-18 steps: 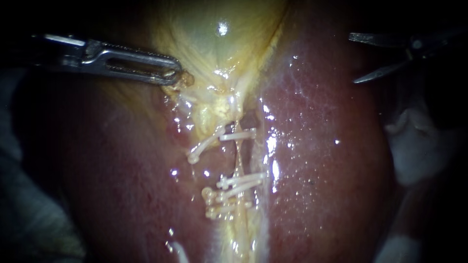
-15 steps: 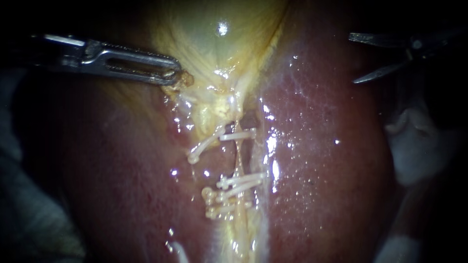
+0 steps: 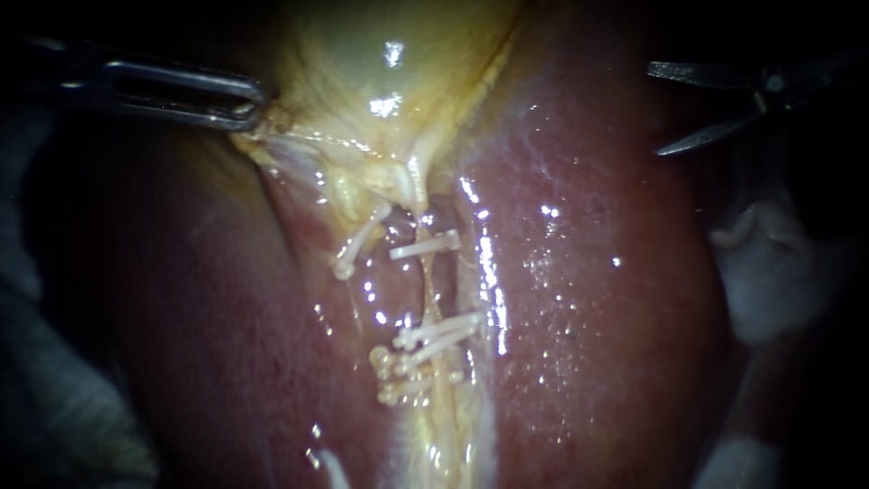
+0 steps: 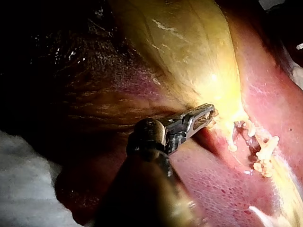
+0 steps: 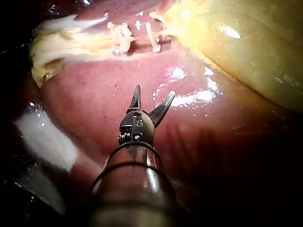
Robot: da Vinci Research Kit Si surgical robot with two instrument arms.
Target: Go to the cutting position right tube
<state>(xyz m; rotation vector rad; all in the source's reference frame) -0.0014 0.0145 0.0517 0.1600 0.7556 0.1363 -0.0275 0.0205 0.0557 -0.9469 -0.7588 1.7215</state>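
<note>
Right tube (image 3: 425,288): a thin pale strand running down the groove in the middle of the endoscope view, with red liver (image 3: 588,317) on both sides. One white clip (image 3: 424,245) crosses it just under the gallbladder (image 3: 362,54). A cluster of clips (image 3: 425,349) crosses it lower down. A bare stretch of tube shows between the upper clip and the cluster. Just beside it on the left, a slanted clip (image 3: 358,243) sits on a second strand.

Edges and room: the liver to the right of the groove is broad, smooth and wet, an open surface from the tube across to the right instrument (image 3: 658,109). The liver's right border drops off to pale white material (image 3: 769,281) near the view's right edge. The gallbladder's yellow neck narrows down to the upper clip and closes the groove from above.

Right instrument: it enters from the upper right, its two slim blades spread apart with nothing between them. The tips hang over the liver's far right margin, well apart from the tube, above and to the right of the upper clip. In the right wrist view the blades point toward the clips, with open liver surface lying between.

Left instrument (image 3: 244,104): it enters from the left, jaws clenched on the gallbladder's yellow edge. The tissue is stretched into a taut fold toward the jaws. The jaws sit well apart from the tube, to its upper left.
</note>
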